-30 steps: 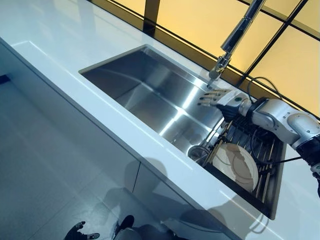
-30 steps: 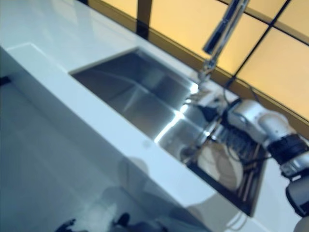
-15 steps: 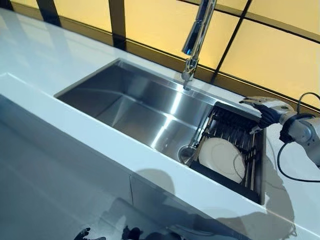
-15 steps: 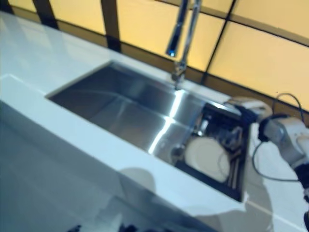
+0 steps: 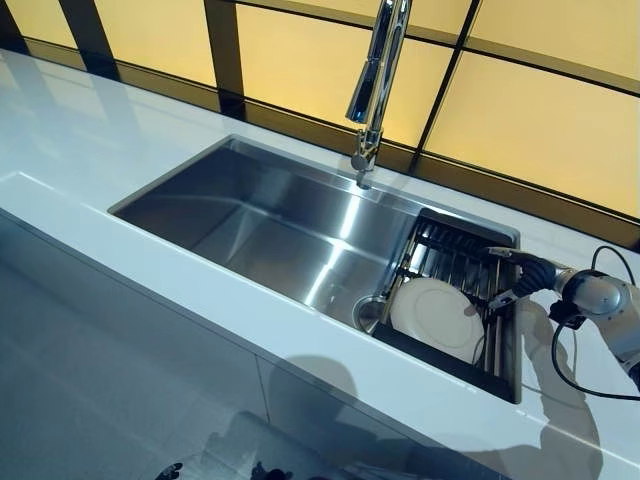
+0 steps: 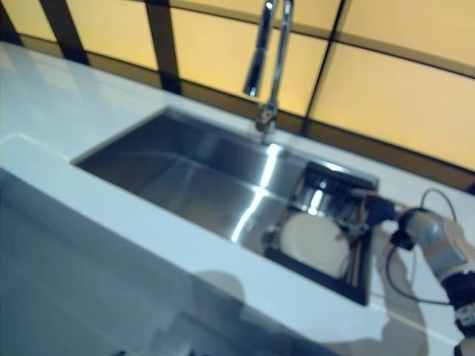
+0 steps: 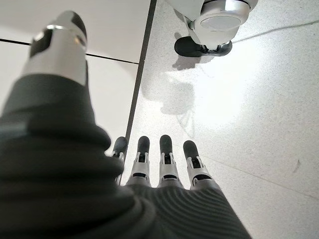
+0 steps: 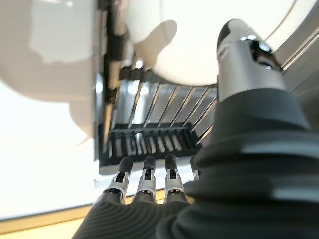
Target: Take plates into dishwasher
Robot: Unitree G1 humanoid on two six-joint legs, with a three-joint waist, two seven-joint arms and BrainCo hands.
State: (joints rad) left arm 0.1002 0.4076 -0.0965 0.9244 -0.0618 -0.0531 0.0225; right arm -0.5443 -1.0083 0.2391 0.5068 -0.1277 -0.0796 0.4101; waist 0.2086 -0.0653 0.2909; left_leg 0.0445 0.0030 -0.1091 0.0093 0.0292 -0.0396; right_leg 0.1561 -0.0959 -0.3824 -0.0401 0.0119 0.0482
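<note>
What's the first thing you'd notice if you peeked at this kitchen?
A big shiny steel sink set in a white counter, with a tall tap over it. At the sink's right end a white plate lies in a dark rack. The right hand reaches over the rack beside the plate, fingers straight.

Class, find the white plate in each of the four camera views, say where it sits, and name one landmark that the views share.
Left eye view: the white plate lies in the dark dish rack at the sink's right end.
Right eye view: the same place, right of centre.
Left wrist view: not in it; the left robot hand over floor.
Right wrist view: it fills the upper edge, past the right robot hand.
Shared landmark: the rack's bars.
</note>
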